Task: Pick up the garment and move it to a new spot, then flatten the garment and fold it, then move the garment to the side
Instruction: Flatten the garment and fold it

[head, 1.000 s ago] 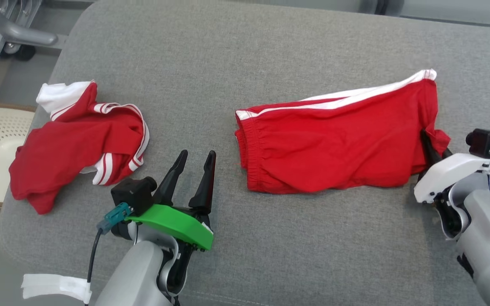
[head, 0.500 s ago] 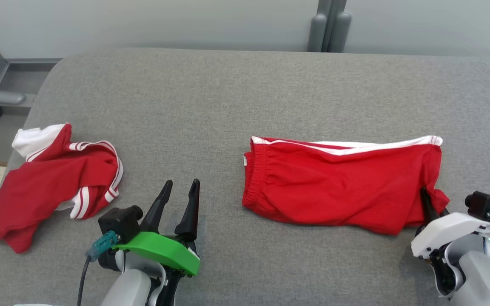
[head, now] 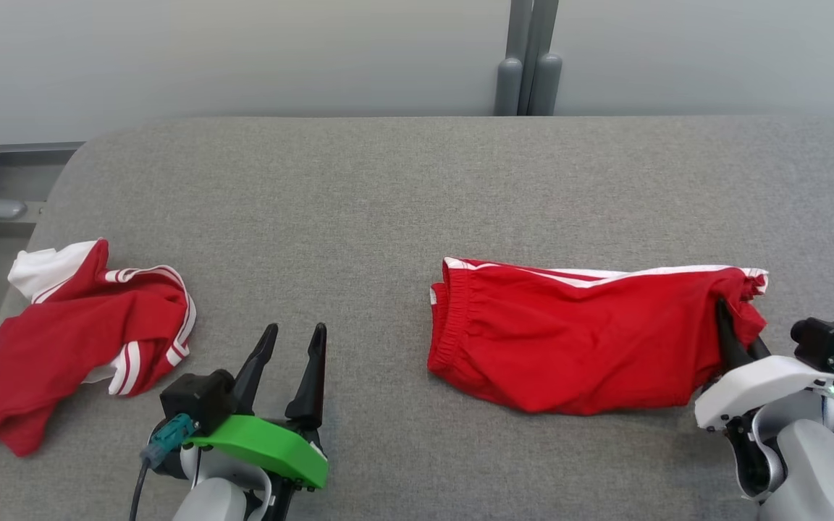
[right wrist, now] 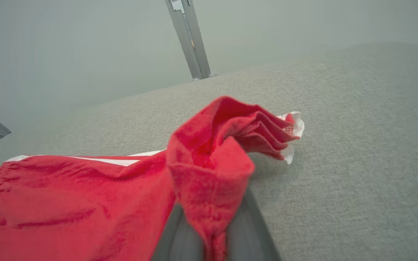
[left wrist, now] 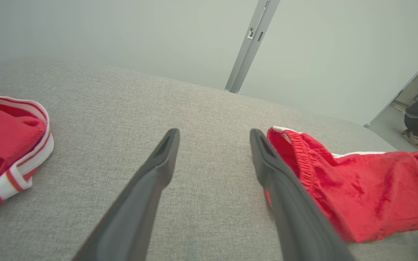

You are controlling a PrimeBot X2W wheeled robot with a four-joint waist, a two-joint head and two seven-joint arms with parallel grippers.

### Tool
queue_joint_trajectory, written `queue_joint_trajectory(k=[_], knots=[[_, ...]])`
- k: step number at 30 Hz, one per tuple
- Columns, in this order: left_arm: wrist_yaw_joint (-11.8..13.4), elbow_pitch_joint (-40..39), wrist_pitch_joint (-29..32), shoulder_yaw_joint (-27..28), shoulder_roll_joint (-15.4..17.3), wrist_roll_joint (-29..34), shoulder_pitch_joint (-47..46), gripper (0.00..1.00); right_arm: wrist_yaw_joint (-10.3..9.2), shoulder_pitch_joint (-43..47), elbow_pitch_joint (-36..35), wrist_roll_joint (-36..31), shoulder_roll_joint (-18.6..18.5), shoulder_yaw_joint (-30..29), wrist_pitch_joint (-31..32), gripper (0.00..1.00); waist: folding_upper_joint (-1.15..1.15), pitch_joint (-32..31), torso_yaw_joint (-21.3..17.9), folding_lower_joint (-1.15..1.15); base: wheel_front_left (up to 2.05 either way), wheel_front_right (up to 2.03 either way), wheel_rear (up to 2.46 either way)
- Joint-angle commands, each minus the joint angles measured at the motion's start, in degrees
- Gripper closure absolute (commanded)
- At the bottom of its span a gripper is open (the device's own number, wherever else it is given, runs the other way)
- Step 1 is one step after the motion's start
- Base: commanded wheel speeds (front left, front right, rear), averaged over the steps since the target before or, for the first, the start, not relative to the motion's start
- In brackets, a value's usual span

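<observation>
Shorts [head: 591, 340] on right half of pad [head: 359, 202], hem corner [right wrist: 209, 163] clamped in right gripper [head: 734, 331] and raised a little. Left gripper [head: 295, 331] empty, jaws wide apart, near waistband [head: 449, 325]. Likely folding: bring clamped end over onto the shorts with right, left staying open and away. Ample bare pad behind and between; near edge close. Other garment [head: 77, 340] at left edge, well apart.
</observation>
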Motion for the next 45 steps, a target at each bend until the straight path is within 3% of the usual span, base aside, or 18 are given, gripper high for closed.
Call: queue_joint_trajectory(k=[1,12,19,28,29,30,31,36,40,45], knots=[[0.13,-0.33,-0.04,0.58,-0.01,0.52,0.61,0.00,-0.07,0.35,-1.06,-0.84,0.14,0.52,-0.02,1.00,0.00,0.19,0.35,0.00,0.00,0.00,0.00],[0.13,-0.64,-0.04,5.92,-1.08,8.96,2.37,0.00,-0.06,-1.25,-9.25,-2.81,1.68,12.93,-0.02,1.00,0.00,0.27,3.81,0.00,0.00,0.00,0.00],[0.13,0.19,-0.04,6.25,-1.43,10.11,3.49,0.00,-0.06,-3.91,-7.80,-1.75,2.58,21.10,-0.02,1.00,0.00,0.52,7.09,0.00,0.00,0.00,0.00],[0.13,1.54,-0.04,5.27,-1.55,11.07,3.74,0.00,-0.06,-4.30,-2.09,-0.31,4.30,25.56,-0.02,1.00,0.00,0.86,10.85,0.00,0.00,0.00,0.00],[0.13,1.71,-0.03,5.24,-1.56,11.06,3.79,0.00,-0.06,-4.20,-0.99,0.06,4.52,25.88,-0.02,0.93,0.00,0.86,10.98,0.00,0.00,0.00,0.00],[0.13,1.85,-0.04,5.27,-1.56,11.00,3.79,0.00,-0.06,-4.27,-0.13,0.23,4.65,26.00,-0.02,0.59,0.00,0.86,11.06,0.00,0.00,0.00,0.00],[0.14,1.95,-0.04,5.38,-1.57,10.98,3.78,0.00,-0.06,-4.44,0.72,0.36,4.72,26.20,-0.02,0.00,0.00,0.86,11.10,0.00,0.00,0.00,0.00],[0.13,2.06,-0.03,6.02,-1.58,11.18,3.93,0.00,-0.06,-4.72,-0.16,2.06,5.32,26.77,-0.02,0.00,0.00,0.98,10.62,0.00,0.00,0.00,0.00],[0.13,1.85,-0.04,7.00,-1.54,11.50,4.44,0.00,-0.06,-3.12,-5.35,3.80,4.66,26.48,-0.02,0.00,0.00,0.73,9.41,0.00,0.00,0.00,0.00],[0.13,1.40,-0.04,7.03,-1.59,11.70,4.54,0.00,-0.06,0.40,-10.76,5.02,2.96,18.71,-0.02,0.00,0.00,0.53,8.40,0.00,0.00,0.00,0.00]])
